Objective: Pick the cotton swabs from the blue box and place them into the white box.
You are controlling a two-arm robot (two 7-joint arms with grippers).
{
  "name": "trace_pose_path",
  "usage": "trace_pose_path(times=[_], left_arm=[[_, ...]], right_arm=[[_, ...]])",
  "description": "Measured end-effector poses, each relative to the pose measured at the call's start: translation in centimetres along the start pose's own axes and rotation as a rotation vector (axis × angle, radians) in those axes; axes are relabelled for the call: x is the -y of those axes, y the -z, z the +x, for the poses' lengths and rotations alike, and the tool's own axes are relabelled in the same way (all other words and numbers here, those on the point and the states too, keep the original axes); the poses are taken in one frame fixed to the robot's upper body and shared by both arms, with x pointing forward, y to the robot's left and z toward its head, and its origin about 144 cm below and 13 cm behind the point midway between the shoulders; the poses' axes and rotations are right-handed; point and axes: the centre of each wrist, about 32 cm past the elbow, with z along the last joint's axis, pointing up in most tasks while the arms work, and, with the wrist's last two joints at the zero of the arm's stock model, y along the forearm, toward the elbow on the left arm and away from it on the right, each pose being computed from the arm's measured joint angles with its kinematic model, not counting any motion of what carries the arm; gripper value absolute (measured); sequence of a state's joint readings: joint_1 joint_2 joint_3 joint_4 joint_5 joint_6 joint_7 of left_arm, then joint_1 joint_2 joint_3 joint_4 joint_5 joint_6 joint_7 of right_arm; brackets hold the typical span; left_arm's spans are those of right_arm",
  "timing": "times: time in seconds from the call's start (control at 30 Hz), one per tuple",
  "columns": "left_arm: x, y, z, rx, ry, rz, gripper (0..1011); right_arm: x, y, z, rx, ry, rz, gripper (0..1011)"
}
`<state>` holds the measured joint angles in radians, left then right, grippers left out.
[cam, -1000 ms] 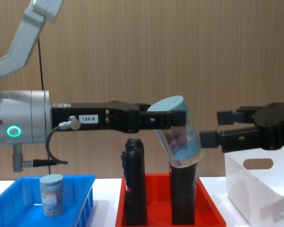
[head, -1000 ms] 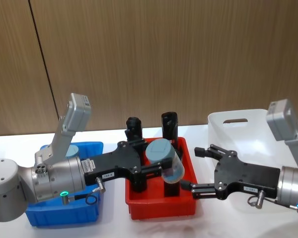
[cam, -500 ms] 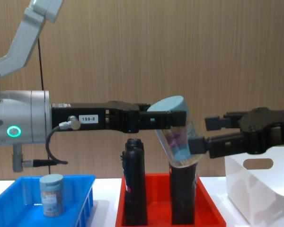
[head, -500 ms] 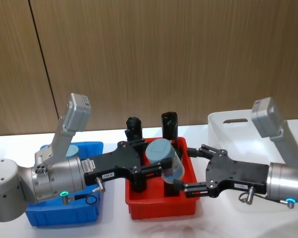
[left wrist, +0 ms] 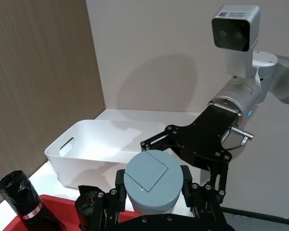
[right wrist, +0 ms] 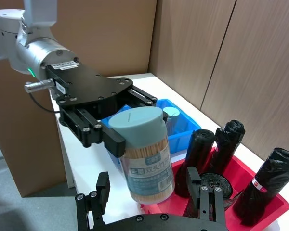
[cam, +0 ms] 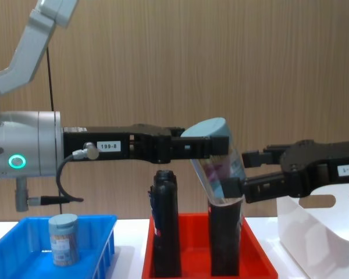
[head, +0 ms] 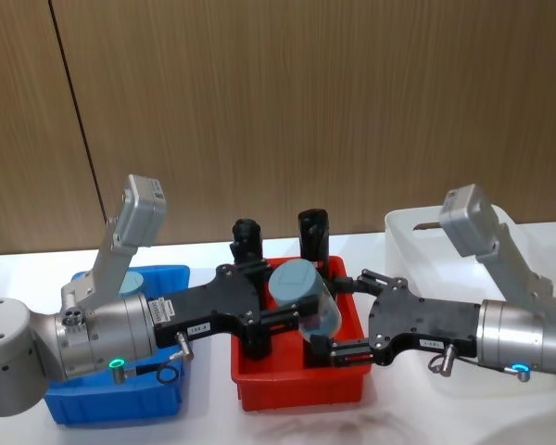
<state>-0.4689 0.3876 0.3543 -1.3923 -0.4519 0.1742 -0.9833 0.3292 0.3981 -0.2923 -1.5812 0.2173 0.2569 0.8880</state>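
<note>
OK, right gripper (cam: 239,173) has closed in over the last second. Its fingers are spread and now sit either side of the lower end of the small clear plastic tub of cotton swabs (cam: 220,167) with the pale blue lid, not pinching it yet as far as I can see. Meanwhile left gripper (cam: 206,145) is clamped on the tub just under the lid, holding it tilted in the air. Reads as a mid-air handover, so I'd call this tub's transfer about half done.

Directly below both grippers is a red plastic tray (head: 301,397) with tall black cylinders (cam: 166,232). The tub's base hangs just above one, so a drop or downward push would hit it. Target white translucent plastic bin (head: 410,230) sits behind the right gripper, by its wrist. Source shallow bright blue plastic tray (cam: 23,256), under the left arm, holds a second tub (cam: 64,238).
</note>
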Motion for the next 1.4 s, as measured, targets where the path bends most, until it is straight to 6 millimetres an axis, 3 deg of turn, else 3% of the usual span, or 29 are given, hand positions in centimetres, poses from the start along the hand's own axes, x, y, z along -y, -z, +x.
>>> trace_pose_path(times=[1.13, 1.4], left_arm=[[0.0, 0.0, 0.0, 0.000, 0.000, 0.000, 666], [0.0, 0.0, 0.0, 0.000, -0.002, 0.000, 666]], right_arm=[[-1.4, 0.6, 1.0, 0.040, 0.012, -0.032, 1002], [-1.4, 0.6, 1.0, 0.046, 0.007, -0.029, 863]])
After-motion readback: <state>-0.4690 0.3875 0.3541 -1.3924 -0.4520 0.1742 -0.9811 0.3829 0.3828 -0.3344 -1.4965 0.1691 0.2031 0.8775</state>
